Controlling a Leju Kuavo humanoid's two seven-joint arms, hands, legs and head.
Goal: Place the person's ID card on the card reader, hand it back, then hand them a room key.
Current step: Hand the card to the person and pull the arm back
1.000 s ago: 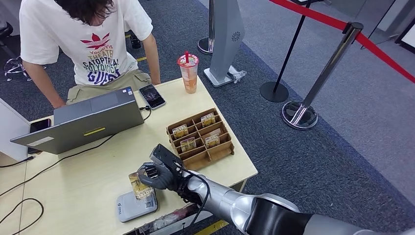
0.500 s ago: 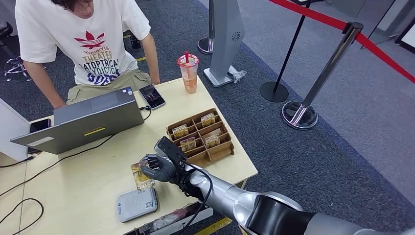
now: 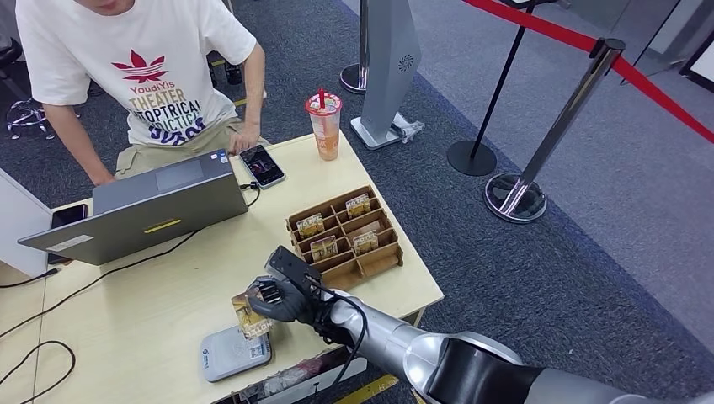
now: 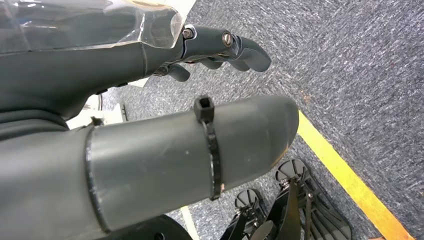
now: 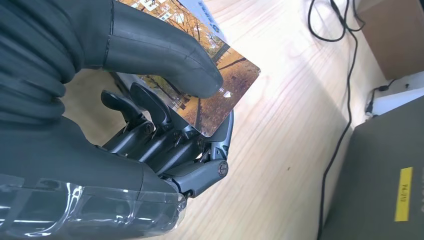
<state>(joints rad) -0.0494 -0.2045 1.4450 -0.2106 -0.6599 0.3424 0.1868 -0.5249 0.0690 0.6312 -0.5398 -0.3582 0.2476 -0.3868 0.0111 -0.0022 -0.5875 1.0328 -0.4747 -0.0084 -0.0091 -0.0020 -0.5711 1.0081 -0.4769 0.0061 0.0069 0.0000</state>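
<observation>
My right hand (image 3: 282, 296) pinches the room key card (image 3: 250, 318), a card printed with an autumn picture, just above the far edge of the grey card reader (image 3: 229, 355) at the table's near edge. In the right wrist view the thumb (image 5: 165, 52) presses on top of the card (image 5: 220, 85) and the fingers (image 5: 165, 135) lie beneath it. The wooden divided tray (image 3: 383, 257) with several room key cards (image 3: 365, 242) stands just beyond the hand, a little to the right. My left hand (image 4: 220, 45) hangs over the carpet and holds nothing.
A person in a white T-shirt (image 3: 143, 63) sits at the far side, one hand (image 3: 246, 137) near a phone (image 3: 262, 165). An open laptop (image 3: 147, 210), cables (image 3: 101, 278) and an iced drink (image 3: 324, 124) share the table. Stanchions (image 3: 539, 160) stand on the right.
My right hand lifted the card away from the reader, then came back down closer to it. The person leaned back and put a hand near the phone.
</observation>
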